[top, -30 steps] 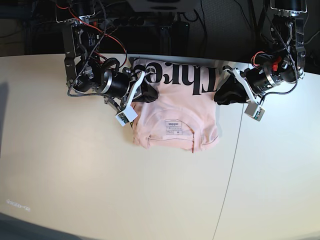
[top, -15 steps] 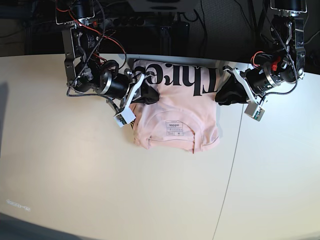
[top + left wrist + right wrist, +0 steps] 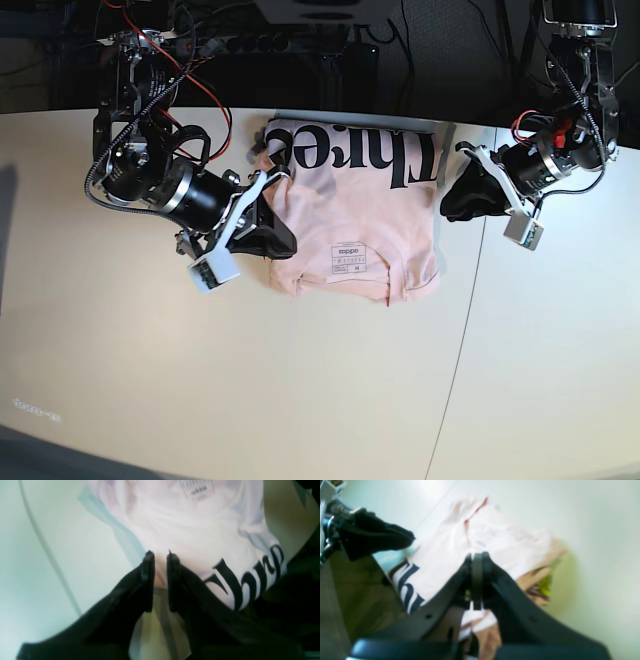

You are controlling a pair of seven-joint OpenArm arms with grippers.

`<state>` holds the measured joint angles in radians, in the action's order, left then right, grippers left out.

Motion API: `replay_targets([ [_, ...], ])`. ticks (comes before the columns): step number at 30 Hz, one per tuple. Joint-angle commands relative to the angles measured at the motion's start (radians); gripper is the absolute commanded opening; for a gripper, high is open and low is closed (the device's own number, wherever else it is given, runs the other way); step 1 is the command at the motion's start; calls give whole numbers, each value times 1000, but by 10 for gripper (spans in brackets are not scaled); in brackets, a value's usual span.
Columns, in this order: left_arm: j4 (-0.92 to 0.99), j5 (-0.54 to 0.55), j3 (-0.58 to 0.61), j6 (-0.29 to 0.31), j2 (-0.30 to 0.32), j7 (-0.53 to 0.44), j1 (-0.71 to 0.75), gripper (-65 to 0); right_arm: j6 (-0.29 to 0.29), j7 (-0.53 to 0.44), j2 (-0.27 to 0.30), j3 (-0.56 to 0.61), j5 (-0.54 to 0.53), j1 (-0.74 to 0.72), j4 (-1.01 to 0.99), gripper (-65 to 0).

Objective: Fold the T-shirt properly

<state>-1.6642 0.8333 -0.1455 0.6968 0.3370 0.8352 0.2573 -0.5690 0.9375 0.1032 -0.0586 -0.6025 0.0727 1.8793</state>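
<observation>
I read black lettering "three" upside down across the far part of the T-shirt (image 3: pixel 350 215) in the base view, and a small white neck print (image 3: pixel 348 256) marked "adidas" above finer lines too small to make out. The left wrist view shows the same print (image 3: pixel 197 488), blurred, and part of the lettering.

The T-shirt lies partly folded on the pale table (image 3: pixel 300 400), near its far edge, collar toward the near side.

The right gripper (image 3: pixel 285 243) sits at the garment's edge on the base view's left; in the right wrist view (image 3: pixel 477 562) its jaws are pressed fully together, and I cannot confirm any cloth caught between them. The left gripper (image 3: pixel 455 200) stands just off the opposite edge of the shirt; in the left wrist view (image 3: pixel 160 555) its jaws show a narrow gap, tips at the fabric's margin, and I cannot tell whether cloth is pinched.

Against the earlier base frames, the right arm has travelled down the shirt's side toward the near corner. The left gripper has drawn slightly outward.
</observation>
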Motion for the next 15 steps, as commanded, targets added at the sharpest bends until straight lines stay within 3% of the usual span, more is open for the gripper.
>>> replay_targets([
  [1, -26, 29, -27, 1, 10, -18, -8, -529, -34, -12, 16, -18, -46, -8, 19, -650],
  [4, -61, 53, -86, 1, 10, 3, -8, -529, -34, -11, 34, -75, -114, 8, 19, -650],
  [10, -149, 148, -178, 1, 16, 112, 13, -529, -34, 10, 35, -203, -117, 64, 20, -650],
  [15, -170, 193, -273, 1, 14, 113, 118, -529, -34, 44, 35, -356, -183, 171, 20, -650],
])
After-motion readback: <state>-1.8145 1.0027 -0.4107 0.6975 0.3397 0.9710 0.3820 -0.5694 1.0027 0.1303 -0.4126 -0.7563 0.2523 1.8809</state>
